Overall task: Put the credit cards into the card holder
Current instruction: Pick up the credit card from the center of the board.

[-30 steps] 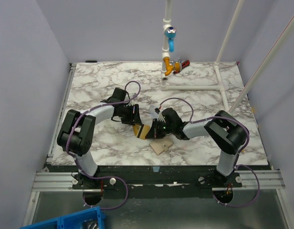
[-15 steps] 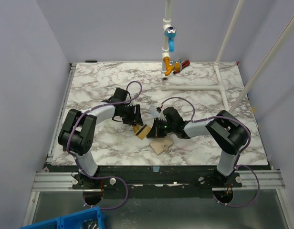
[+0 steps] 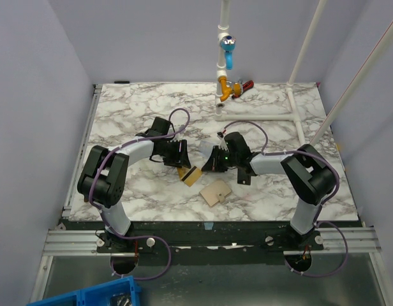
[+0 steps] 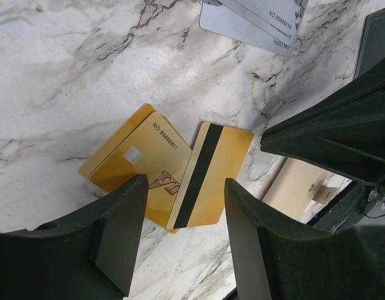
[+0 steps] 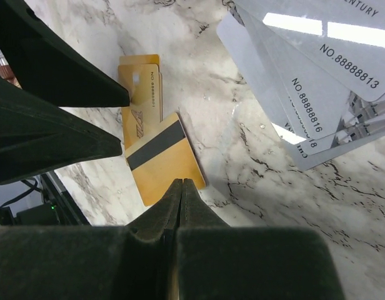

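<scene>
Hovering my left gripper [image 4: 186,187], fingers apart, over the striped gold card [image 4: 208,175] lying flat on the marble table [image 4: 67,75], I am straddling its short width, its long axis running between them, while my right gripper [image 5: 181,187], pressed shut, sits just beside it and the card holder [image 3: 215,192] lies near.

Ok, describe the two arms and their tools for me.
Both the left arm and right arm have white links between bulky black joints, with purple cables looping along them. The left tool and right tool have dark, tapering wedge-shaped fingers.
</scene>
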{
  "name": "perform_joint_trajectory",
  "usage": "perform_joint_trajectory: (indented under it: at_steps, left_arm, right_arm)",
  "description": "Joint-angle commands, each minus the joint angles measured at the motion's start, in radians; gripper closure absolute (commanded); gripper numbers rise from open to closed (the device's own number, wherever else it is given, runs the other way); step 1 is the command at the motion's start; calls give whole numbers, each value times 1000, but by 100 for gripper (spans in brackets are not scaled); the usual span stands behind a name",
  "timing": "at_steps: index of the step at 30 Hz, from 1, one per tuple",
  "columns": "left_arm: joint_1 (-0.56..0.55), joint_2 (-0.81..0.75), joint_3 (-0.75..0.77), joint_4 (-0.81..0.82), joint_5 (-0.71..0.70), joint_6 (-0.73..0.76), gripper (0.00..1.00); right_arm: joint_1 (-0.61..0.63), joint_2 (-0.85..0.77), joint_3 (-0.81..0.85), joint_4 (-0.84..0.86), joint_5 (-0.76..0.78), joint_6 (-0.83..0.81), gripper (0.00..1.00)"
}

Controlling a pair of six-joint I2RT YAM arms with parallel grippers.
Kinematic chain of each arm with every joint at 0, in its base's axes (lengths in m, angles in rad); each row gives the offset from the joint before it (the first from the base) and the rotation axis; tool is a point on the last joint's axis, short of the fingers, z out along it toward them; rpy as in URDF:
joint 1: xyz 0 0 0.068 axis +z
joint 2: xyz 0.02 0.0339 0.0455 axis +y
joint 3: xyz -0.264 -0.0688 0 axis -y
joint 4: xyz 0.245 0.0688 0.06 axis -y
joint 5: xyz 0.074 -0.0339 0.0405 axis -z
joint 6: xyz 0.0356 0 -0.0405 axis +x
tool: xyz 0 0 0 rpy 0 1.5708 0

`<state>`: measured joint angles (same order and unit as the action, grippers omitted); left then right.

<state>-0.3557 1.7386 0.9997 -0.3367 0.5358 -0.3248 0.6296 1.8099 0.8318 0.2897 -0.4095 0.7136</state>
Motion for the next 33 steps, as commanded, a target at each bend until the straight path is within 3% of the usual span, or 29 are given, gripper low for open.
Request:
perform_joint_trajectory:
  at_steps: [1, 23, 33]
  left_arm:
    - [-4, -20, 20, -10, 5, 16, 47]
    - [-13, -22, 37, -94, 5, 88, 48]
    - [-55, -42, -26, -90, 10, 99, 50]
  right_arm:
    - [-2, 37, 15, 30, -33, 19, 99]
    - [-1, 106, -92, 62, 5, 24, 99]
    - [26, 137, -112, 45, 40, 10, 99]
